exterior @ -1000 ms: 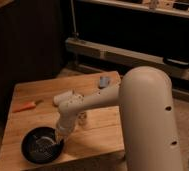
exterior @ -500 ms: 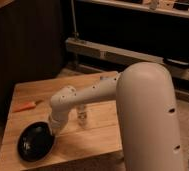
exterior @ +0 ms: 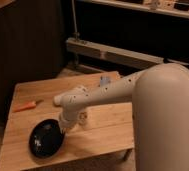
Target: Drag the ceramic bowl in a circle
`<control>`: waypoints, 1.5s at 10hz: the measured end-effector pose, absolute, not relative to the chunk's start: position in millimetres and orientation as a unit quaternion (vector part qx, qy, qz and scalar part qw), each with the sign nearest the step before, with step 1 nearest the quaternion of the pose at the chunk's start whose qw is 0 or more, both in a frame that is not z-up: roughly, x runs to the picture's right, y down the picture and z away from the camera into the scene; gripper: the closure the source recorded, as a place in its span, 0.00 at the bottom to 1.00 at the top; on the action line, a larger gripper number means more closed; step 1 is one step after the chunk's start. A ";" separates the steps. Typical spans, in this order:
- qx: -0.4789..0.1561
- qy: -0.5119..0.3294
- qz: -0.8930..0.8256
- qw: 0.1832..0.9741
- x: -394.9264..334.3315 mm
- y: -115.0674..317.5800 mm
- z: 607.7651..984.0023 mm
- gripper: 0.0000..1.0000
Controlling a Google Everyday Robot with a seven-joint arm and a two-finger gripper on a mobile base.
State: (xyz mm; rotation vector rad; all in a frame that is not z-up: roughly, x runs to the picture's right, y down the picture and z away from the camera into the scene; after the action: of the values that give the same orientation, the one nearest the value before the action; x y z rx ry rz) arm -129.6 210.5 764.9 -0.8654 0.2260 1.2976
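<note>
The ceramic bowl (exterior: 46, 139) is a round, shallow, glossy black bowl near the front left of the wooden table (exterior: 108, 125). My white arm reaches down from the right. The gripper (exterior: 63, 126) sits at the bowl's right rim, touching it or pressed on it. The arm's wrist hides the fingers.
An orange carrot-like object (exterior: 26, 106) lies at the table's left. A small clear cup (exterior: 83, 117) stands just right of the gripper. A small grey-blue object (exterior: 105, 80) lies at the table's far edge. Dark shelving and a metal rail stand behind.
The bowl has slid left and slightly away from the front edge with the gripper, then shifted a little back right; the arm's wrist swung left along with it.
</note>
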 end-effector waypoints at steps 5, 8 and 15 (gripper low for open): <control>-0.348 0.126 0.623 0.689 -104.6 176.3 794.1 1.00; -0.326 0.141 0.641 0.681 -72.6 172.0 783.1 1.00; -0.323 0.185 0.643 0.669 -27.5 204.0 708.2 1.00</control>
State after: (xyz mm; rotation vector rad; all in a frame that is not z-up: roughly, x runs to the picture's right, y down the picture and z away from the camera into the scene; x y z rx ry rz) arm -27.5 204.0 708.2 -0.7278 0.4161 1.4501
